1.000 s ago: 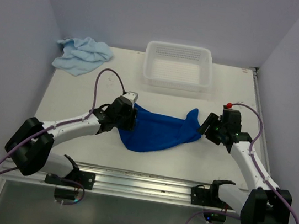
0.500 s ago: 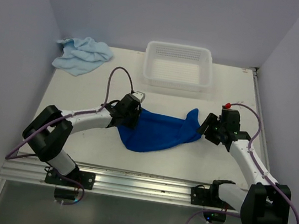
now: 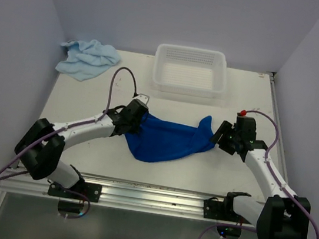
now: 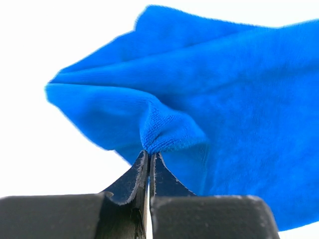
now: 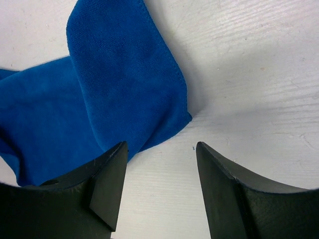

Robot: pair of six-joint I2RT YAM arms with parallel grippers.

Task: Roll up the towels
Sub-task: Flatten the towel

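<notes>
**Asker:** What is on the table [image 3: 251,100]?

**Describer:** The table is white and seen from above. A dark blue towel [image 3: 165,139] lies rumpled in the middle of it, somewhat closer to the near edge, between the two robot arms. On its right side one pointed corner reaches toward the far edge. A pale blue towel [image 3: 88,58] sits in a crumpled heap at the far left corner, well apart from both arms. A white perforated basket [image 3: 191,52] stands at the middle of the far edge.

**Asker:** What is the left gripper doing?

**Describer:** The left gripper [image 4: 149,158] is at the left edge of the dark blue towel. Its two black fingers are pressed together, and a small fold of the cloth is pinched between their tips. The terry cloth puckers into a ridge just past the tips.

**Asker:** And the right gripper?

**Describer:** The right gripper [image 5: 160,149] sits low at the right end of the same towel. Its jaws stand well apart and hold nothing. In the wrist view, the towel's folded corner reaches partway into the gap between them. One finger [image 5: 107,184] overlaps the edge of the cloth, and the other is over bare table. I cannot tell whether that first finger touches the cloth.
</notes>
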